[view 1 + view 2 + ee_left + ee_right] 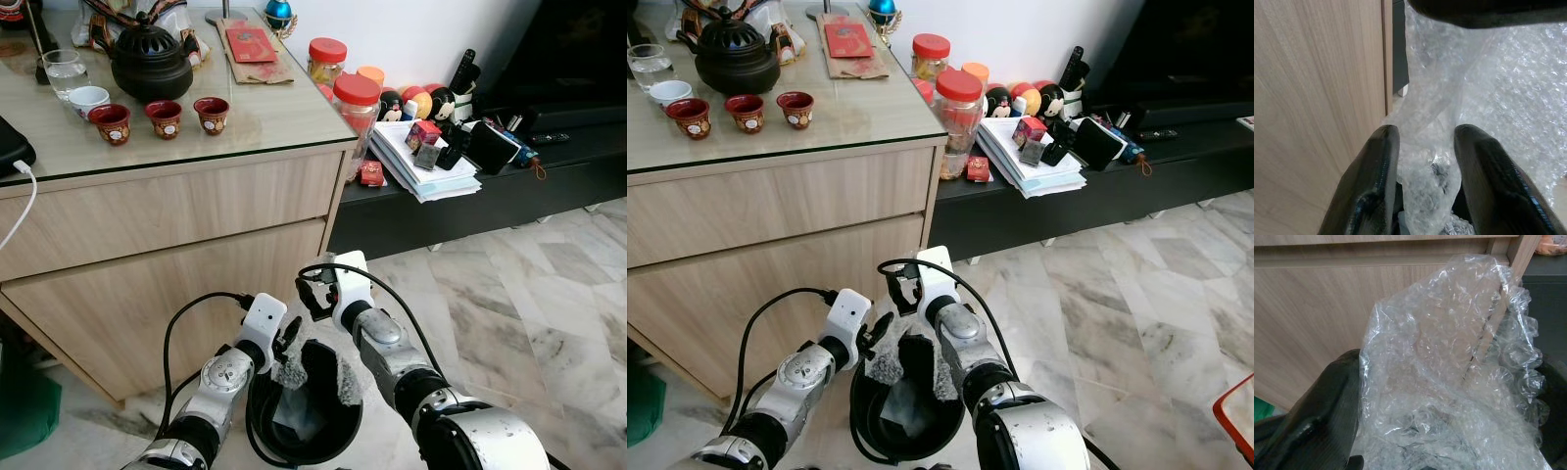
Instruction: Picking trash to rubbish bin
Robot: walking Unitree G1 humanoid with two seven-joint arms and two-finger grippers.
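A black round rubbish bin (263,431) stands on the floor in front of the wooden cabinet. Both grippers are near its mouth, and the left one holds a sheet of clear bubble wrap (1449,372). My left gripper (290,339) comes in from the left, and the wrap (1430,161) is pinched between its two black fingers (1376,176). My right gripper (319,278) points mostly forward, above the bin opening. The crumpled wrap (349,378) drapes over it and between its fingers (1322,416). The wrap hides part of the bin's inside.
The wooden cabinet (176,225) is close ahead, its glass top holding a teapot (149,61) and cups. A low black bench (470,211) to the right carries jars and papers. Marble floor (529,304) lies open on the right. A green object (24,416) sits at lower left.
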